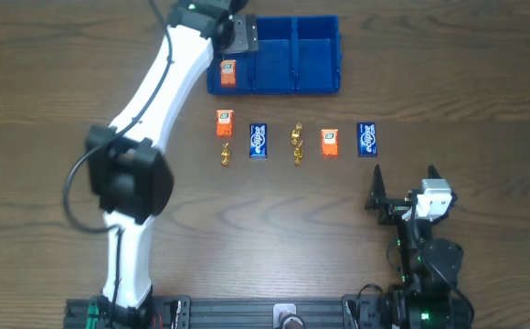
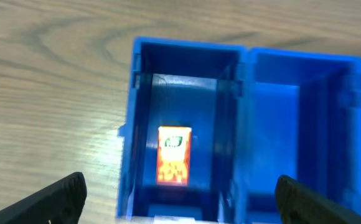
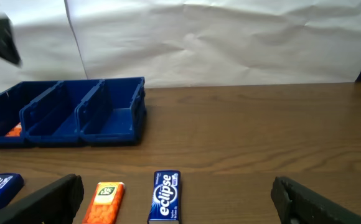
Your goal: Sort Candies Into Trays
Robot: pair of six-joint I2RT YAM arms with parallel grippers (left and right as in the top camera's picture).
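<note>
A blue tray [image 1: 319, 57] with three compartments stands at the far side of the table. One orange candy box [image 2: 173, 163] lies flat in its left compartment [image 1: 228, 73]. My left gripper [image 2: 180, 208] hangs open above that compartment [image 1: 240, 35], holding nothing. On the wood in front of the tray lie two orange boxes [image 1: 224, 122] [image 1: 329, 143], two blue gum packs [image 1: 258, 140] [image 1: 367, 139] and three gold wrapped candies [image 1: 297, 135] [image 1: 226, 153] [image 1: 298, 155]. My right gripper [image 1: 404, 183] sits open near the table's front, in front of a blue pack [image 3: 166, 196] and an orange box [image 3: 107, 200].
The tray's middle and right compartments [image 3: 109, 112] hold nothing. Bare wood lies left of the candy row and right of the tray. A white backdrop [image 3: 230, 37] rises behind the table's far edge. The left arm [image 1: 169, 87] crosses the table's left half.
</note>
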